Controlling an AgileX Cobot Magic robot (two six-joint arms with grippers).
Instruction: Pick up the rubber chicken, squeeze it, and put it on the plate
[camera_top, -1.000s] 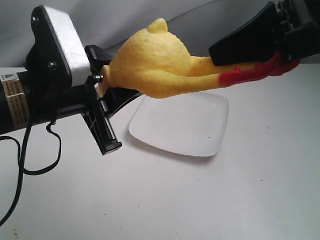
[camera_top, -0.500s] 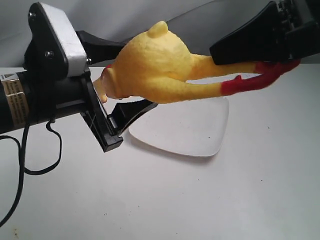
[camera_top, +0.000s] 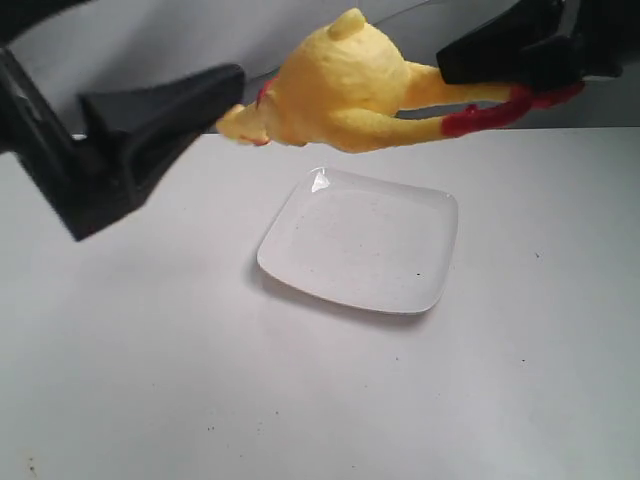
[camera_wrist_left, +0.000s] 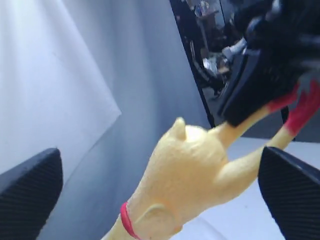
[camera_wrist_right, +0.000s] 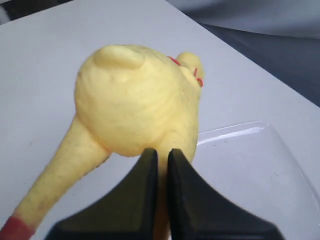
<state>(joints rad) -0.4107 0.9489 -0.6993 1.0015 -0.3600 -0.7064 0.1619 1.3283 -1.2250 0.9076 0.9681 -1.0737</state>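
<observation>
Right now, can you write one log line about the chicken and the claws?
rubber chicken: in the air | right claw: shut on its leg | left claw: open, gripping nothing | plate: empty

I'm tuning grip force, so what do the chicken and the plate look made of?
The rubber chicken: likely soft rubber or vinyl, matte yellow, finely pebbled skin, red feet. The plate: probably glazed ceramic, possibly hard plastic; glossy white, with a bright highlight at one corner.
</observation>
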